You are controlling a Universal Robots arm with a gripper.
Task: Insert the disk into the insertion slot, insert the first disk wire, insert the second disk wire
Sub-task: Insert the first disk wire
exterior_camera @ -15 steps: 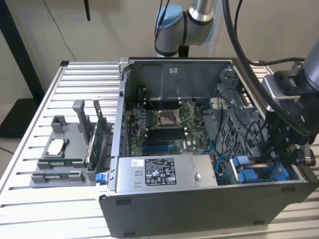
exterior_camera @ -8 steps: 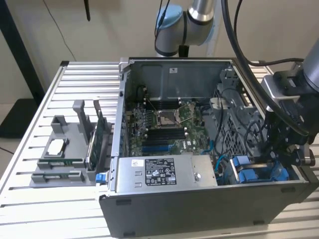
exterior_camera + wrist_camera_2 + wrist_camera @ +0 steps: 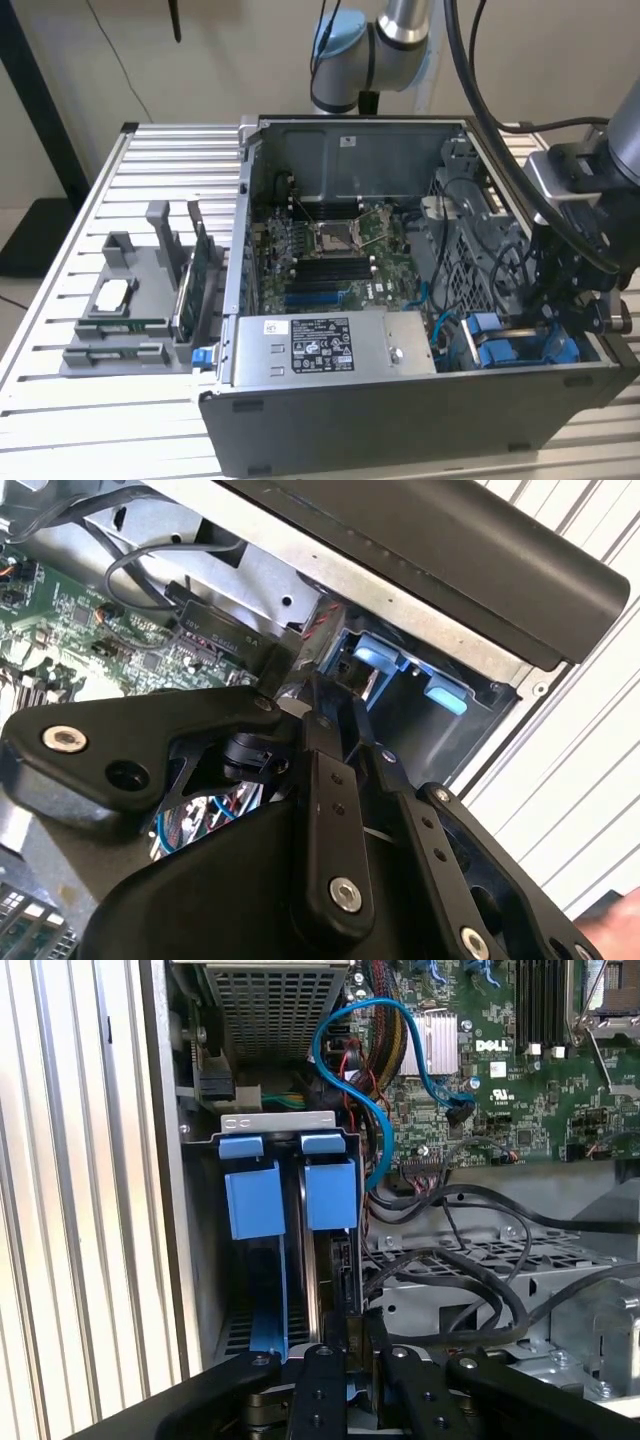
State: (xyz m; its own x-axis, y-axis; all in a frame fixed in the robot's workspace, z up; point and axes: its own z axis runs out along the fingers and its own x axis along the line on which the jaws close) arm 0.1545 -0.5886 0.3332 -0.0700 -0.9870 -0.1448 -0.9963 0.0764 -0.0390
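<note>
Two blue carrier fronts sit side by side in the grey drive cage at the case's corner. In line with my fingers is the disk (image 3: 329, 1194), its dark edge running down into the insertion slot (image 3: 277, 1121); the other carrier (image 3: 254, 1201) stands beside it. In the second wrist view the same blue fronts (image 3: 377, 656) lie just beyond my fingertips. My gripper (image 3: 355, 1348) (image 3: 335, 708) hovers right at the disk's end, its fingers drawn close together with nothing seen between them. A blue wire (image 3: 345, 1070) arcs over the cage, its plug (image 3: 459, 1110) lying loose on the motherboard.
The open computer case (image 3: 400, 400) lies on a slatted metal table (image 3: 150, 160), and my arm (image 3: 580, 230) reaches into its corner at the exterior view's right. Black cables (image 3: 470, 1290) loop beside the cage. A grey fixture with parts (image 3: 125, 310) stands at the left.
</note>
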